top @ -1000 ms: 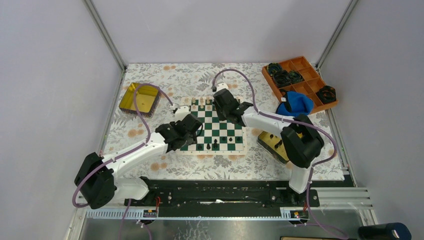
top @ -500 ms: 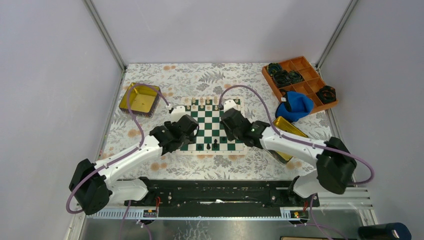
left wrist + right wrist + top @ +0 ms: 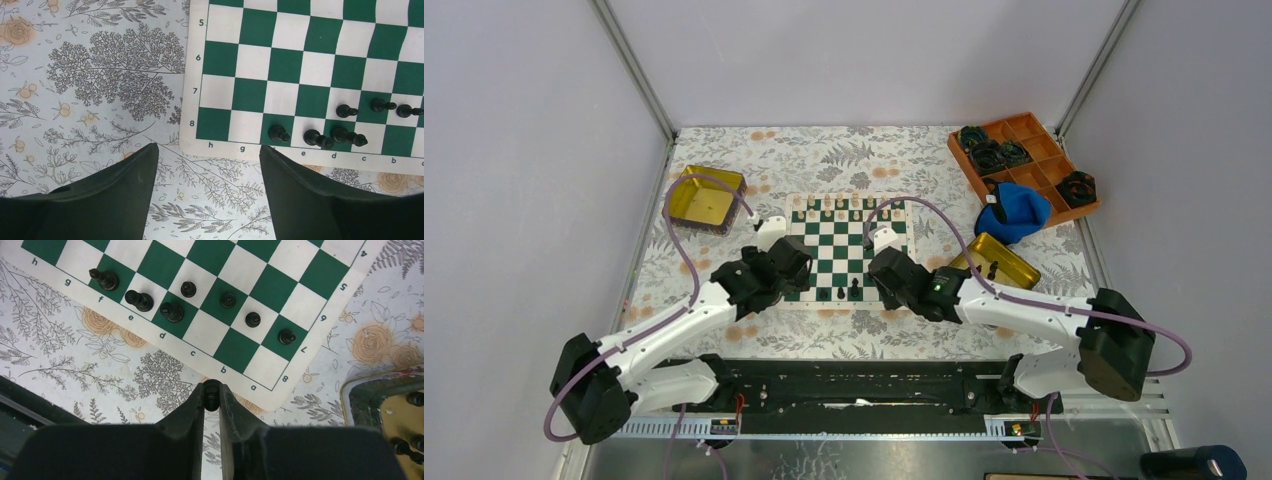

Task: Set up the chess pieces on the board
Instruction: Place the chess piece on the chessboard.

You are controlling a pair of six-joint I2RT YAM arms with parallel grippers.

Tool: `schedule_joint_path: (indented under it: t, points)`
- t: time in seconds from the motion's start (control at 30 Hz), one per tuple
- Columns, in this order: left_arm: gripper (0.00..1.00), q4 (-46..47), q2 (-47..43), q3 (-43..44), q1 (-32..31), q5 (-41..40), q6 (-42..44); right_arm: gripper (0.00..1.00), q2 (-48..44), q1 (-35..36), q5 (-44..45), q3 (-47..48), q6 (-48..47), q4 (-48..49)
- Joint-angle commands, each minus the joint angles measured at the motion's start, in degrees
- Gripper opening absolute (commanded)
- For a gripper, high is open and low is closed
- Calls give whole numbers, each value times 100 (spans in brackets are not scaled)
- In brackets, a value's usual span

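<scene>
Right claw [image 3: 212, 389] clenched on a black chess piece [image 3: 212, 394], just off the board [image 3: 300, 276] at its near edge, over the tabletop [image 3: 150, 372]. Left claw [image 3: 207, 165] spread wide and empty beside the board's near corner.

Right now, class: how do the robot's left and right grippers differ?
Jaws: the left gripper stands wide open; the right gripper is almost closed. Load: the left gripper is empty; the right gripper pinches a black chess piece. Place: the left gripper is by the chessboard's h end, the right gripper by its a end. Both hover over the floral tablecloth, just off its edge.
</scene>
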Motion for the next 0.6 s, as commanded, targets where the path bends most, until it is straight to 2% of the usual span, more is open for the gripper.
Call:
schedule_joint_path:
  t: [0.0,0.4,0.57]
  points:
    - [83,219,-298,-97,29,-209,24,0,237,80,243,-36,129,420]
    - [98,202,-503,-186,31,-234,-55,0,964,78,252,17,81,889]
    - [99,203,-532,-199,30,-240,-64,0,1226,78,259,115,34,1028]
